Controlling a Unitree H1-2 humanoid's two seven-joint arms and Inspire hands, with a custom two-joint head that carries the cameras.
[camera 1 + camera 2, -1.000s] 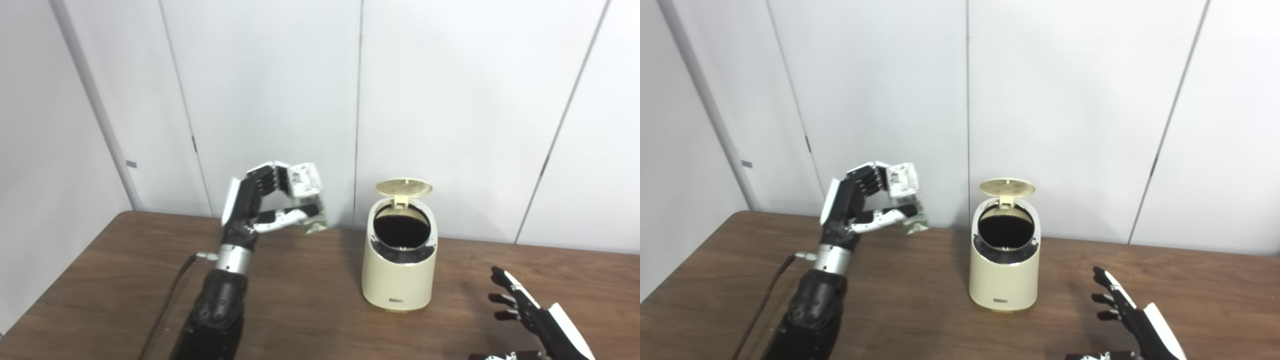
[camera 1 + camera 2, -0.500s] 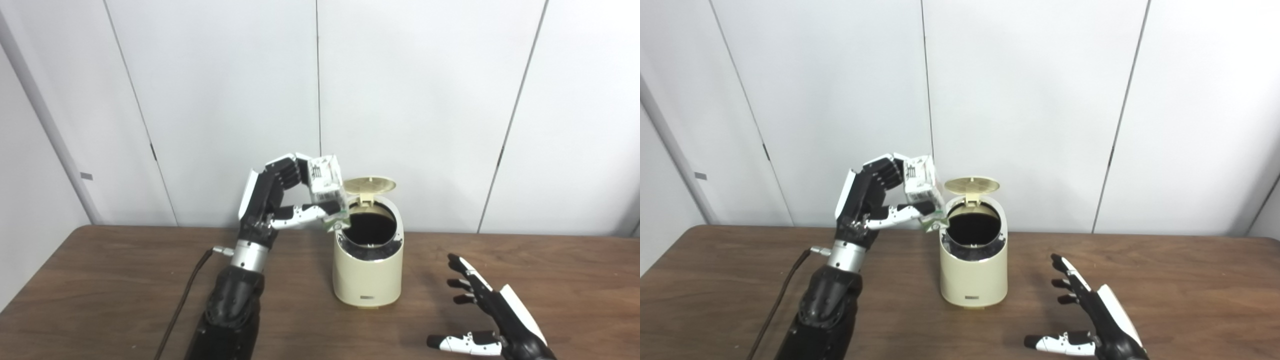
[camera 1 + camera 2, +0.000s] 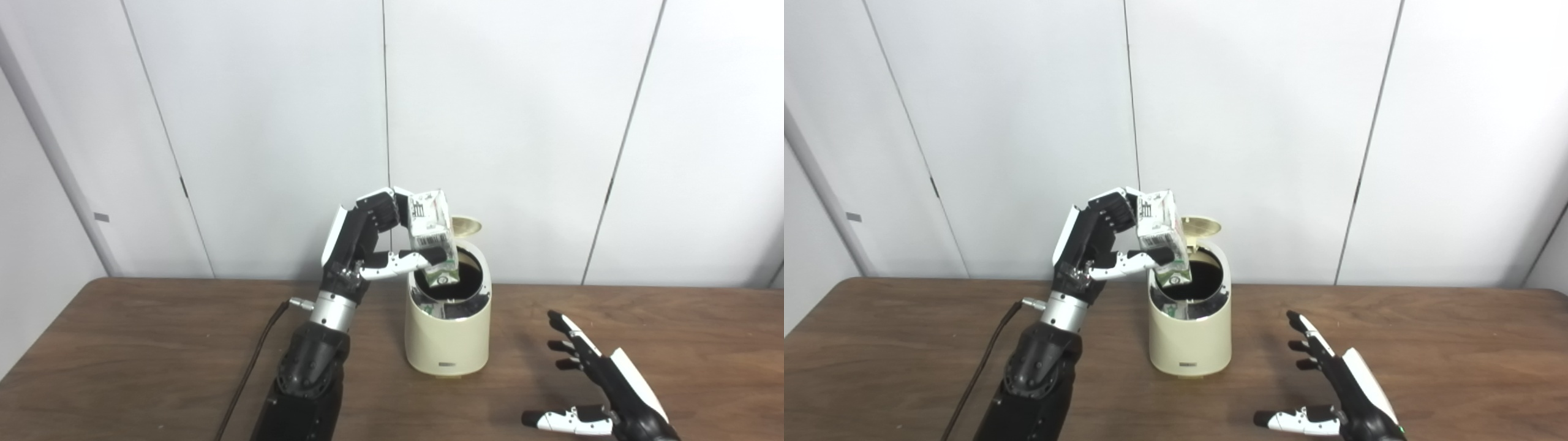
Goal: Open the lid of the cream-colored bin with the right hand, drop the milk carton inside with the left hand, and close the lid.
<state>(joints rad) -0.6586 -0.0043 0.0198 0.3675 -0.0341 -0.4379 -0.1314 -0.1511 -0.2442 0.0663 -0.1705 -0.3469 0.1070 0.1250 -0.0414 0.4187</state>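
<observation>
Since a second ago the left hand has carried the milk carton rightward from open air over the bench to the mouth of the cream-colored bin; the whole view has also swung, so the bin's apparent shift is the camera's doing.

At the far left a dark cable runs across the wood toward the left wrist and is cut off by the bottom edge, as is the left forearm. The left fingers are closed over the carton's top and back, with the thumb pressed across its front, so a strip of the printing is covered. The carton is tilted, its lower green-marked corner just inside the bin's opening; whether it touches the rim cannot be made out. Below it the bin's interior is black and nothing can be read in there. The lid stands raised behind, partly hidden by the carton, with only its right half showing.

To the right, well apart from the bin, the right hand hovers low over the bench, fingers spread and empty, its wrist cut off at the bottom corner.
</observation>
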